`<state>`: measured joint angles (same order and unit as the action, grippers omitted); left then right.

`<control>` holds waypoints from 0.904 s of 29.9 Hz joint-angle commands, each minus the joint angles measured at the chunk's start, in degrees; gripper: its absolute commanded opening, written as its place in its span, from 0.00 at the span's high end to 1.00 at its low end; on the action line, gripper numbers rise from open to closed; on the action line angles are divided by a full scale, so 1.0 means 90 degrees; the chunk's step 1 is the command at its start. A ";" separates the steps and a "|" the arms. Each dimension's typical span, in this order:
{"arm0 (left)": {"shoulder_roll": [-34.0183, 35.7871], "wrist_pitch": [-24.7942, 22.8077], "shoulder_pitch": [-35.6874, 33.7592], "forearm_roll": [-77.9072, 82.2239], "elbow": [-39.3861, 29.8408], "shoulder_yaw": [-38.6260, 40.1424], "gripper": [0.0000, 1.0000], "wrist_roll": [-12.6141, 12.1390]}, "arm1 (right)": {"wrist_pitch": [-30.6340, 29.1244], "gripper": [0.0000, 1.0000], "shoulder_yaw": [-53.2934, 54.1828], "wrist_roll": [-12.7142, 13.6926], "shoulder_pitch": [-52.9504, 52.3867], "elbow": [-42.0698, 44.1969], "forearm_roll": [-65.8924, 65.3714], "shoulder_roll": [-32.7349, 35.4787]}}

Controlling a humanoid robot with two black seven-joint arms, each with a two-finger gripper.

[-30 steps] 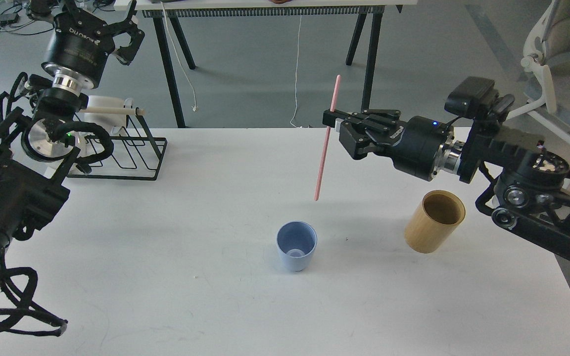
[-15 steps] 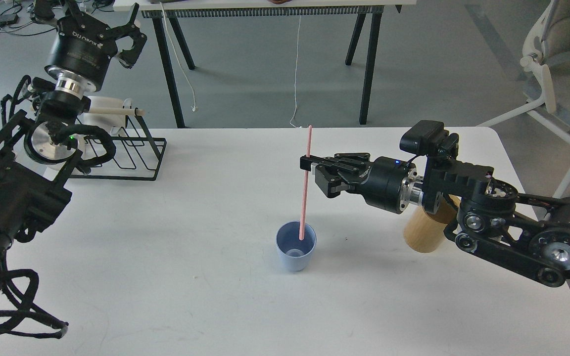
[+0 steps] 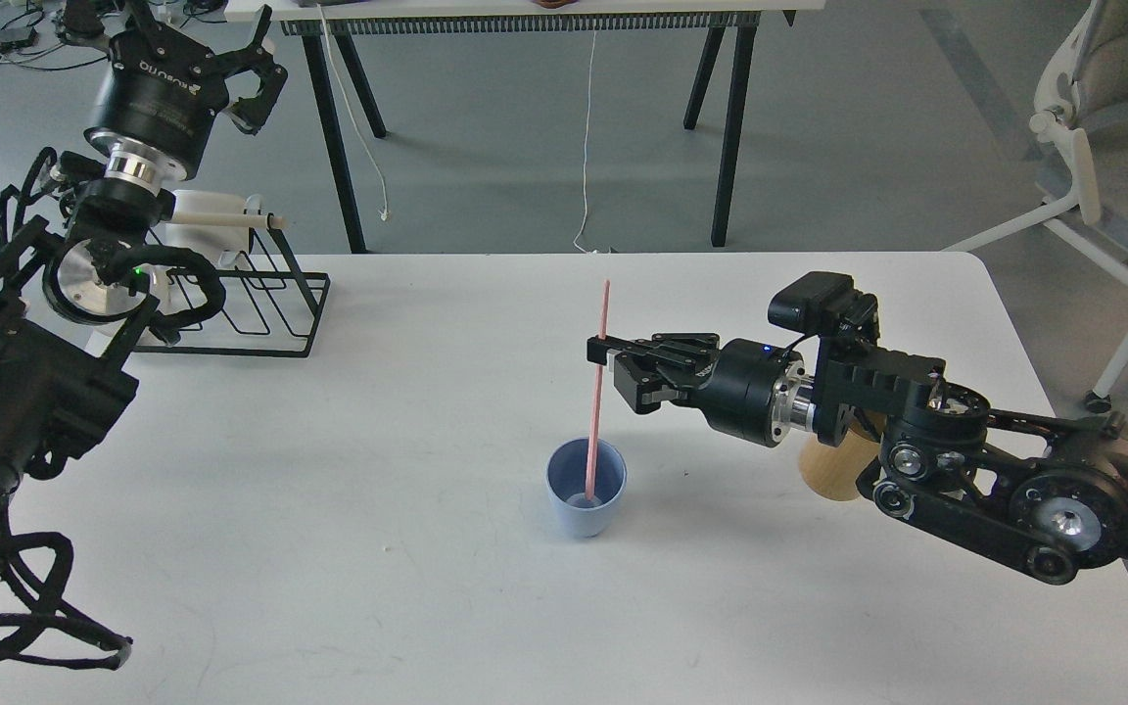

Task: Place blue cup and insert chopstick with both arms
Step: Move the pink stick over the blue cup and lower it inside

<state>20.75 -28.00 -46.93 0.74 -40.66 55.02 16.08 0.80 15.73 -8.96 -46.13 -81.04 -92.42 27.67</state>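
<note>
While the right gripper (image 3: 603, 351) pinches the chopstick (image 3: 596, 401) a little above its middle, the pink stick stands nearly upright with its lower end down inside the cup (image 3: 587, 487), near the bottom. The stick's top leans slightly to the right and rises well above the gripper's fingers. The pale blue cup stands upright on the white table (image 3: 378, 548), roughly at its middle and toward the near edge. The right arm (image 3: 965, 460) reaches in low from the right, its wrist passing in front of a tan holder (image 3: 823, 470), which is mostly hidden behind it and stands to the right of the cup, apart from it.

The left gripper (image 3: 251, 73) is held high at the far left, beyond the table's far edge, with its fingers spread and nothing between them. Below it, on the table's far left corner, sits a black wire rack (image 3: 260, 294) with a pale rod (image 3: 231, 220) lying across its top. A grey office chair (image 3: 1112, 127) stands on the floor at the far right.
</note>
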 commanded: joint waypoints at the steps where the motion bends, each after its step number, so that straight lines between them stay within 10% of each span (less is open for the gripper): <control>1: 0.0000 0.0000 -0.0001 -0.0004 -0.0004 0.0000 0.01 0.0010 | -0.0001 0.89 0.0000 0.0009 0.0106 0.0001 -0.0015 -0.0154; 27: 0.0058 0.0000 -0.0040 0.0006 -0.0004 0.0010 0.01 0.0020 | 0.0008 0.33 0.0137 -0.0040 0.0301 -0.0293 0.0073 0.0285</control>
<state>21.02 -28.00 -47.29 0.80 -40.68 55.11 16.27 0.92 17.05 -9.21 -43.46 -83.85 -91.67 30.45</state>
